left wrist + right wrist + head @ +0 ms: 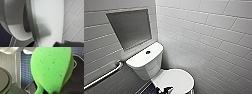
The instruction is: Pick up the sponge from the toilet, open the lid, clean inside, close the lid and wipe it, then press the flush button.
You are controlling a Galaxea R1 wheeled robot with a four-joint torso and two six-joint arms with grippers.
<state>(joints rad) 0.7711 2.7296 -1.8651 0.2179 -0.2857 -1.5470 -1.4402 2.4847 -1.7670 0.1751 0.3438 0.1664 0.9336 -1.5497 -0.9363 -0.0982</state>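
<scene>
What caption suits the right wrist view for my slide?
Bright green sponge held close to the wrist camera, with small blue floor tiles behind it.

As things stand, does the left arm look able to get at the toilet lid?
Probably yes: the lid is partly raised and bare, and the left wrist view shows it from close by, with nothing in between.

Above the lid (177, 79) just ahead of my gripper (166, 90) I have open room, hemmed by the tank (144, 61) beyond and the tiled wall (214, 50) rightward.
</scene>
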